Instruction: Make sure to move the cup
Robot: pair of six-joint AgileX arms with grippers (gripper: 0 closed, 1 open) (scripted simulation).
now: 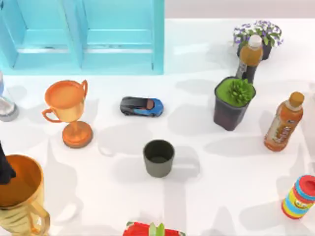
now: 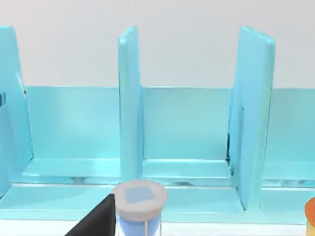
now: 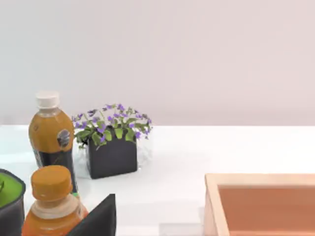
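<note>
The cup [image 1: 158, 158] stands upright mid-bench [image 1: 221, 196] — just below the toy car [image 1: 141, 106], nothing touching it — whether either arm's fingers are open, I cannot tell.

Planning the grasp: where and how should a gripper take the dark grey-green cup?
Probably by the rim of the cup, coming from above. It stands upright with its mouth open, has no handle, and tapers slightly, so one finger inside and one outside the wall should hold. The table around it is bare; the toy car and orange trophy stand well apart.

White table [image 1: 206, 206], plain pale wall [image 3: 197, 59]
</note>
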